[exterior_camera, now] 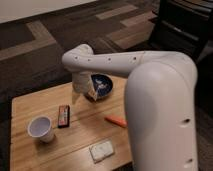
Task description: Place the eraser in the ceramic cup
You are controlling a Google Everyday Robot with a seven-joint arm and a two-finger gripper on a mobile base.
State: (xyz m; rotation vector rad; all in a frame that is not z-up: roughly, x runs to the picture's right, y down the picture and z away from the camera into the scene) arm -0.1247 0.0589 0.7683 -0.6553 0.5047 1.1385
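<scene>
Your small flat black rectangular eraser with reddish-orange markings [63,115] lay flat on the wooden desk [30,106], in no grip, with its long side running away from the camera. I judged that this flat, exposed pose suited a pinch from above across its narrow width.

The small white tapered ceramic cup [40,128] stood upright just beside the eraser, to its left in the camera view and a little nearer the camera. Its mouth faced up, so the carry looked short.

The tool [88,90] hung to the right of the eraser and farther from the camera, near it but not touching. Its fingers stood apart with nothing between them, which fitted an approach rather than a carry. It overlapped the dark blue bowl [103,84] behind it, and I could not tell whether the two touched.

The thin orange stick [116,121] lay well to the right of the eraser. The pale grey-white rectangular pad [101,150] lay right of the eraser and nearer the camera. Both sat clear of the line from eraser to cup.

You had not yet made the grasp, so the task looked barely begun.
</scene>
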